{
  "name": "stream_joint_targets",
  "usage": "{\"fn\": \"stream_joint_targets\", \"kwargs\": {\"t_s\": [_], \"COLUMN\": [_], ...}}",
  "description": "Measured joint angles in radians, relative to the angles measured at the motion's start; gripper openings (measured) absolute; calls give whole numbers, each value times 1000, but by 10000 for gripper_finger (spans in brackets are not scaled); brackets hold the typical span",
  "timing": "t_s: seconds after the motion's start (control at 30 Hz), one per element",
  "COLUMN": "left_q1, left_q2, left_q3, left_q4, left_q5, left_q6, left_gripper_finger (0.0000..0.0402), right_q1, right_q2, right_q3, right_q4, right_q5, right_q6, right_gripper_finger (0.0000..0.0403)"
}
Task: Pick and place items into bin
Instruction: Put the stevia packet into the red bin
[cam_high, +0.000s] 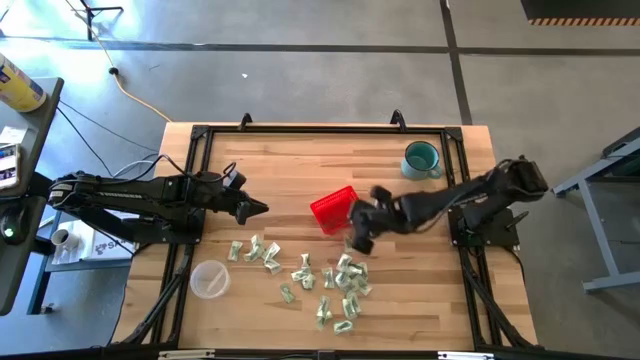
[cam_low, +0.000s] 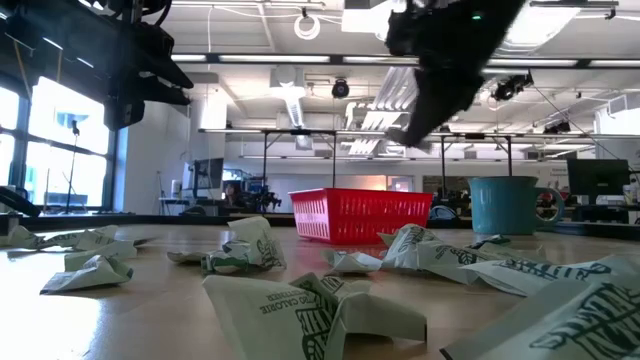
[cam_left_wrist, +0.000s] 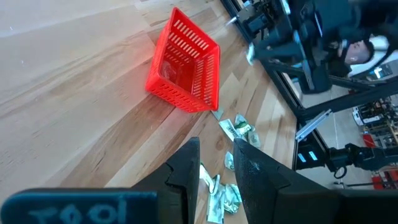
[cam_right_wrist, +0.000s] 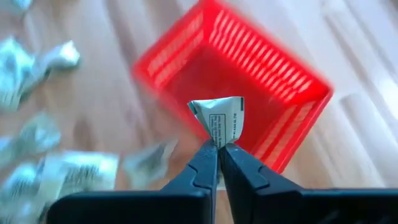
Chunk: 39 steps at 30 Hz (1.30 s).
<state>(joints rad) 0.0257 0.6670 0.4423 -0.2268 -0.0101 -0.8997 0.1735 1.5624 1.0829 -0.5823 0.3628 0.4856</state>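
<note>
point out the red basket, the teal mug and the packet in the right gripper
red basket (cam_high: 333, 209), high view, on its floor.
teal mug (cam_high: 421, 158), high view, on its rim.
packet (cam_right_wrist: 217, 115), right wrist view, on its crinkled body above the right gripper (cam_right_wrist: 219, 148).

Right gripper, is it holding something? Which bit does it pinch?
Yes. The right gripper is shut on one wrapped piece, pinching its narrow bottom corner, above the red basket. The left gripper holds nothing.
</note>
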Motion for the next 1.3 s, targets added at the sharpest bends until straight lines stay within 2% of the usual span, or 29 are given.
{"fn": "stream_joint_targets", "kwargs": {"t_s": [0.17,0.27,0.33,0.4,0.63,0.73,0.83,0.93,1.03,1.1,1.3], "left_q1": [0,0,0,0,0,0,0,0,0,0,0], "left_q2": [0,0,0,0,3,13,41,83,125,152,182], "left_q3": [0,0,0,0,0,0,0,0,0,0,0], "left_q4": [0,0,0,0,0,-1,-2,0,0,1,0], "left_q5": [0,0,0,0,0,16,50,68,67,68,118], "left_q6": [-17,-22,-22,-22,-22,-22,-21,1,4,6,20], "left_gripper_finger": [133,133,133,133,134,134,134,134,134,134,134], "right_q1": [-157,-215,-243,-259,-272,-252,-212,-159,-95,-55,13], "right_q2": [2,15,41,76,134,109,65,33,35,58,111], "right_q3": [-10,-20,-20,-20,-19,-18,-16,-16,-17,-19,-19], "right_q4": [174,202,202,210,306,296,216,83,-36,-48,-39], "right_q5": [-167,-271,-362,-407,-390,-338,-312,-310,-309,-291,-148], "right_q6": [2,41,58,81,161,99,23,9,72,134,381], "right_gripper_finger": [10,8,17,41,187,246,284,297,299,299,288]}}
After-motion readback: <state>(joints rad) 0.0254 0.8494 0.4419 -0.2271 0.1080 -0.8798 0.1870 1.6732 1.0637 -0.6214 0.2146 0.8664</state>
